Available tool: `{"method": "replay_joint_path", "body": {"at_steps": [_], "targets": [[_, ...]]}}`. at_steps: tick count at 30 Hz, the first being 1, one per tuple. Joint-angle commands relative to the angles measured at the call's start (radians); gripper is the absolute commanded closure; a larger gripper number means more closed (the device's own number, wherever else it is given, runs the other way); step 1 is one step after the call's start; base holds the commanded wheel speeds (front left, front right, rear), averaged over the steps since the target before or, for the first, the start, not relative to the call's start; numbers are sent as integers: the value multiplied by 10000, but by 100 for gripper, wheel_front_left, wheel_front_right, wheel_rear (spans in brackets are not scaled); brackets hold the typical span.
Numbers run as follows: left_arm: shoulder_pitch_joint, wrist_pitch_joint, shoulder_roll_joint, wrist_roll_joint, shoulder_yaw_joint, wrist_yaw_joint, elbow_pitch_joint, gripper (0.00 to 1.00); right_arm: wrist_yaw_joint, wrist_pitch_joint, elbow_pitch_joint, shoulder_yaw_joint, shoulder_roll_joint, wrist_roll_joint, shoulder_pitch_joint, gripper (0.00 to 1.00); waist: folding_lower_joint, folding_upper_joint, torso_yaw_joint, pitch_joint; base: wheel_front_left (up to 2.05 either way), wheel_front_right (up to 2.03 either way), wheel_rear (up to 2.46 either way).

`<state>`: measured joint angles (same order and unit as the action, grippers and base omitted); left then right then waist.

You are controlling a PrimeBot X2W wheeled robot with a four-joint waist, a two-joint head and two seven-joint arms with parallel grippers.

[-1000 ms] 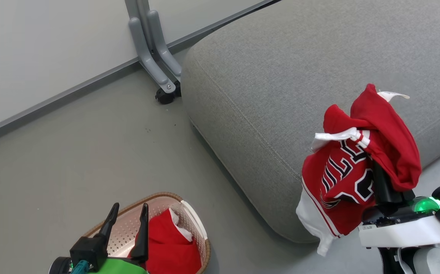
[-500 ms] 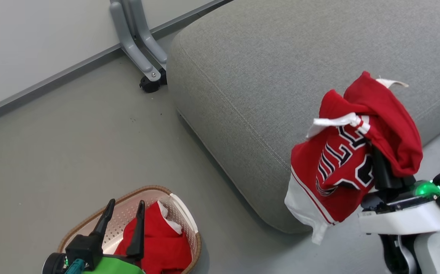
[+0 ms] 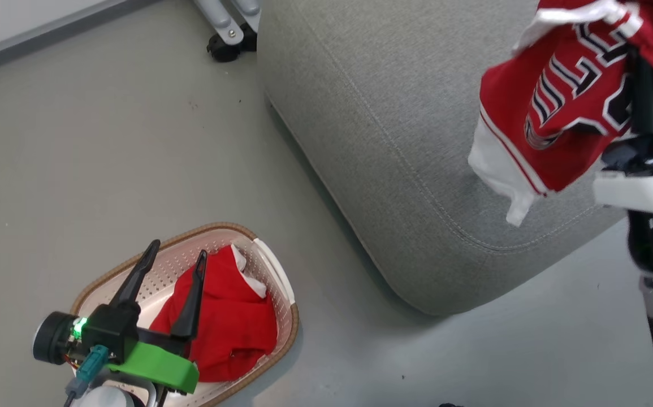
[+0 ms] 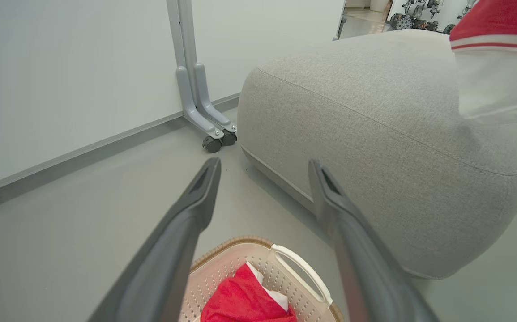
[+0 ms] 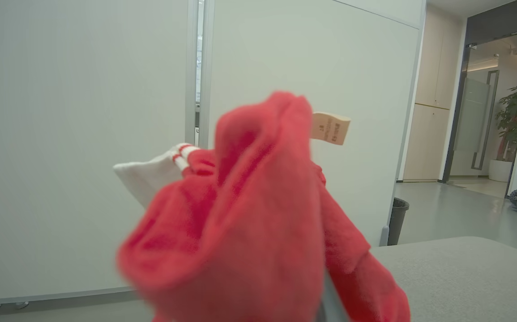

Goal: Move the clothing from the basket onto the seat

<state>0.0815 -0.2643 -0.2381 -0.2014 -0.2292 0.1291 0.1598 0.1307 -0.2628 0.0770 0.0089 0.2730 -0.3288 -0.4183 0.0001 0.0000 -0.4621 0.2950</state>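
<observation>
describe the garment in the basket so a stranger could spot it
Find the big grey seat; on the floor by its rounded corner stands a cream basket with a brown rim. The crumpled red garment inside shows white trim but no print, unlike the printed garment hanging in the air.

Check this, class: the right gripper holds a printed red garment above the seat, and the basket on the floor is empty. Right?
No. The head view shows the basket holds a second red garment; the right gripper does hold the printed garment above the seat.

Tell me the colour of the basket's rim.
Brown, with a woven look, around the cream basket; the head view shows it best.
</observation>
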Motion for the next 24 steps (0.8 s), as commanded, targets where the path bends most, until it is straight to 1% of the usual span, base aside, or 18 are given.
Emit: {"method": "replay_joint_path", "body": {"at_steps": [1, 10, 13, 17, 20, 23, 24], "targets": [[269, -3, -144, -15, 17, 30, -138, 0, 1, -29, -123, -119, 144, -18, -453, 100, -1, 0, 762, 954, 0, 0, 0], [921, -3, -517, 49, -330, 30, -760, 0, 1, -31, -1476, -990, 1340, 79, -2670, 100, -1, 0, 1371, 2040, 0, 0, 0], [1048, -3, -561, 36, -425, 30, -813, 0, 1, -31, -2183, -1279, 1631, 44, -3232, 100, -1, 0, 1541, 2341, 0, 0, 0], [1132, -3, -687, 38, -523, 30, -867, 0, -1, -32, -3228, -1570, 2040, 325, -3638, 100, -1, 0, 1799, 2711, 0, 0, 0], [1106, -1, -742, -3, -483, 30, -871, 0, -1, -31, -3918, -2074, 2152, 511, -3893, 100, -1, 0, 1995, 2951, 0, 0, 0], [1044, -3, -861, -69, -459, 30, -861, 0, 1, -31, -4422, -2323, 2152, 729, -4046, 100, -1, 0, 2113, 3176, 0, 0, 0], [1038, -2, -899, -63, -517, 30, -868, 0, -9, -31, -4586, -2569, 2127, 745, -4166, 100, -1, 0, 2173, 3246, 0, 0, 0]]}}
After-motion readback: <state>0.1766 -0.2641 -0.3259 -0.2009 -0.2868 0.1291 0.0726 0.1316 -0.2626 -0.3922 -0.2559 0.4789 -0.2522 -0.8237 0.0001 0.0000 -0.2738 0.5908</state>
